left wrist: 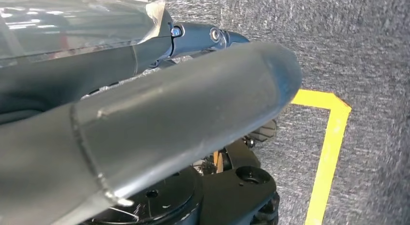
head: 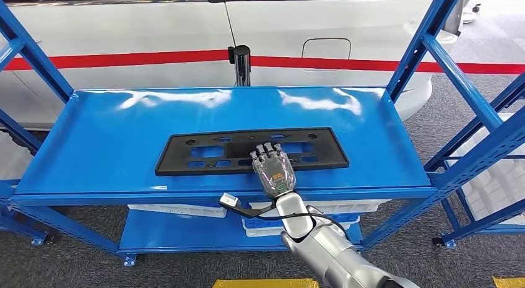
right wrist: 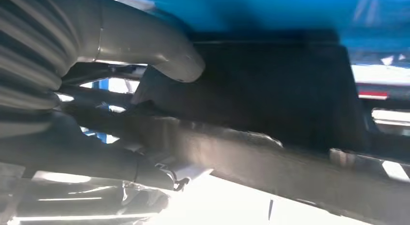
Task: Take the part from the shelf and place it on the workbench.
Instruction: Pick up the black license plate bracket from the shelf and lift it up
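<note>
The part (head: pixel 251 151), a long flat black plate with cut-out slots, is at the top board of the blue shelf (head: pixel 111 145), a little toward the front edge and roughly centred across its width. The right hand (head: pixel 273 168) comes up from six o'clock over the shelf's front lip and is palm-down on the part's near edge, just right of the plate's middle, its fingers (head: pixel 267 153) stretched toward twelve o'clock, close side by side, their tips resting on the plate. In the right wrist view the thick grey thumb (right wrist: pixel 159 51) sits beside the dark edge of the part (right wrist: pixel 270 89), fingers on one face and thumb by the other, but I cannot tell whether the plate is truly pinched or only touched.

The left hand (left wrist: pixel 159 123) hangs low over grey carpet (left wrist: pixel 367 51) crossed by a yellow floor line (left wrist: pixel 329 152); its thumb stretches across the view and how its fingers lie I cannot tell.

Behind the shelf, at twelve o'clock, stands a white car (head: pixel 155 28) with a red barrier belt in front of it. White trays (head: pixel 176 210) sit on the lower board.
</note>
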